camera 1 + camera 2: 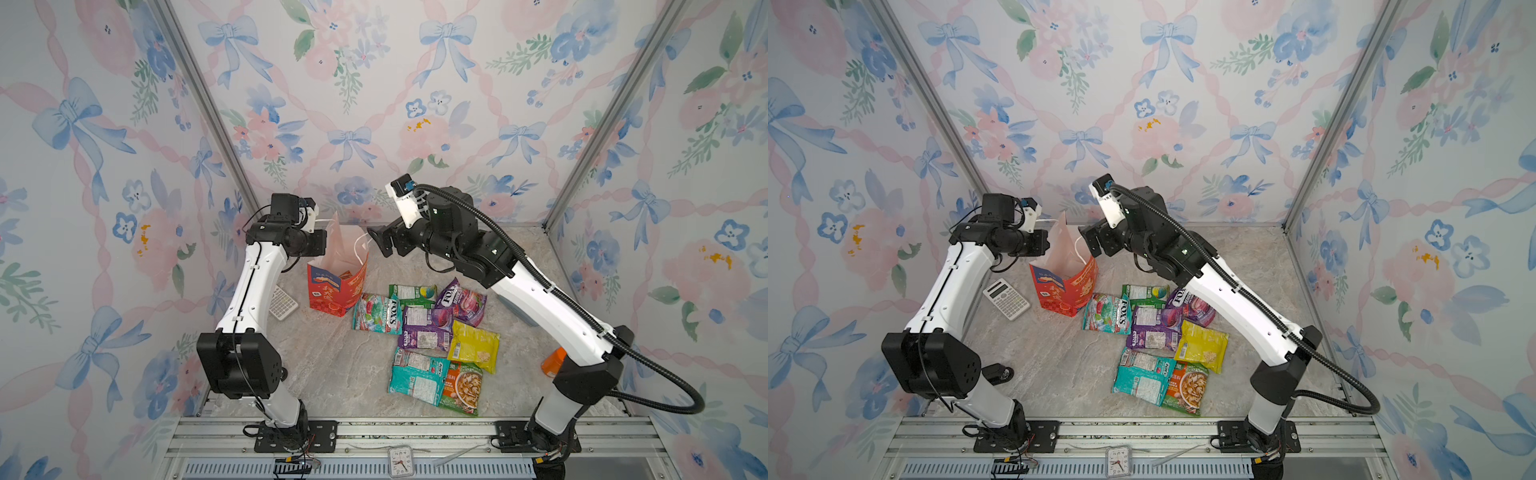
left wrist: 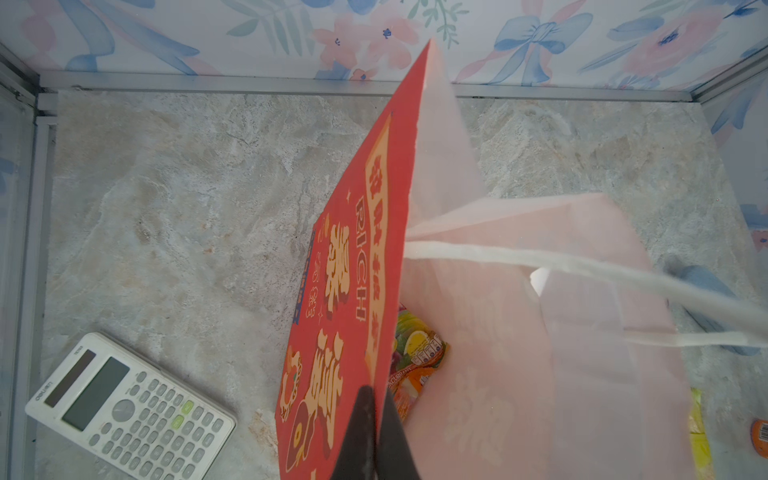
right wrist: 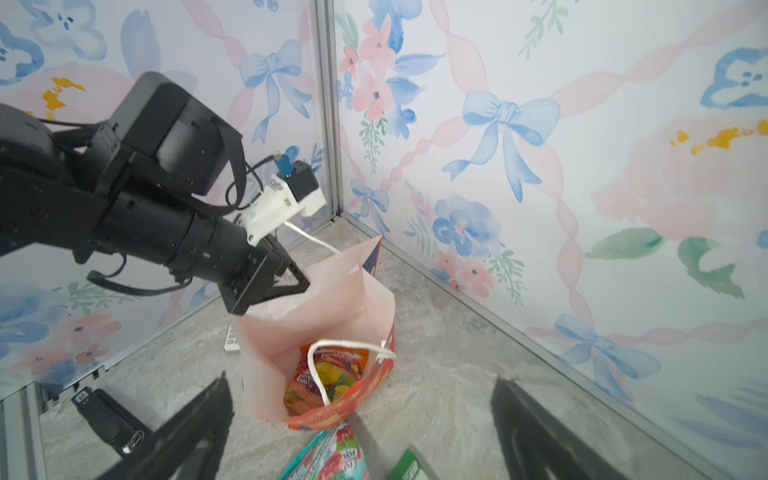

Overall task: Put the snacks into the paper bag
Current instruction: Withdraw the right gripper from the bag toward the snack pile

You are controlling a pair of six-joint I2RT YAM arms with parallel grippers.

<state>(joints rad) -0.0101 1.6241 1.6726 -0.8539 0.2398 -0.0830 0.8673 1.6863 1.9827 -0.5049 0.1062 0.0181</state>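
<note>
Paper bag [image 1: 334,291] stands open, one orange packet [image 3: 328,376] inside. Left gripper [image 2: 376,415] is clamped tight on its red wall. Right gripper [image 3: 361,380] hovers by the mouth, spread wide, empty.

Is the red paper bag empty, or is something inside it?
Not empty: the red paper gift bag holds an orange fruit-printed snack packet, visible through its open top.
</note>
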